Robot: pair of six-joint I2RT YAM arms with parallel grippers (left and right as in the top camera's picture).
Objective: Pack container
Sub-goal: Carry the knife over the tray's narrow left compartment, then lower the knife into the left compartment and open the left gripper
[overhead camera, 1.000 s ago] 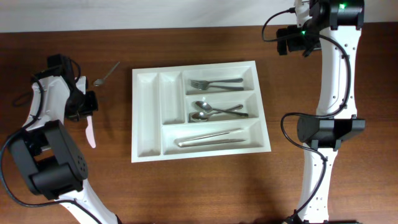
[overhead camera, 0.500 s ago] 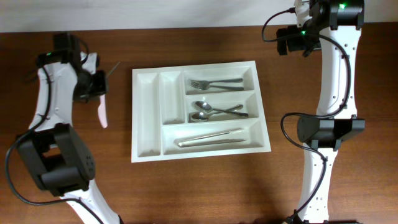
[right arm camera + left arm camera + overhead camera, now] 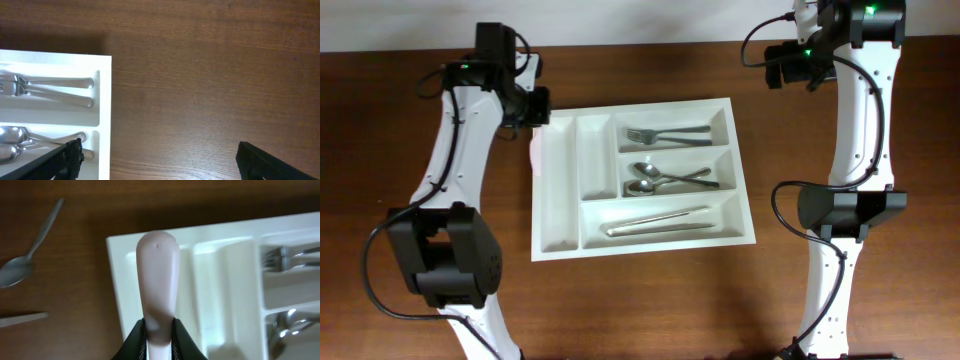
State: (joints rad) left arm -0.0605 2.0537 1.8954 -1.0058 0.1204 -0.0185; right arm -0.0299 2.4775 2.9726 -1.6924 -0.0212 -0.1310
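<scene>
The container (image 3: 545, 246) is a white five-compartment tray in the middle of the table; it also shows in the left wrist view (image 3: 116, 270) and the right wrist view (image 3: 104, 100). My left gripper (image 3: 532, 112) is shut on a pale pink plastic utensil (image 3: 534, 158), held over the tray's far left corner. In the left wrist view the fingers (image 3: 159, 342) clamp the utensil (image 3: 158, 275), which points over the leftmost narrow compartment. My right gripper (image 3: 160, 160) is open and empty over bare table past the tray's far right corner.
Forks (image 3: 665, 133), spoons (image 3: 665, 178) and knives (image 3: 655, 222) lie in the tray's three wider compartments; the two narrow ones hold nothing. A metal spoon (image 3: 20, 267) and another grey utensil handle (image 3: 22, 319) lie on the table left of the tray.
My left arm has swung right and toward the back, carrying the pale utensil from the table's left side to the tray's far left corner. The right arm has not moved.
</scene>
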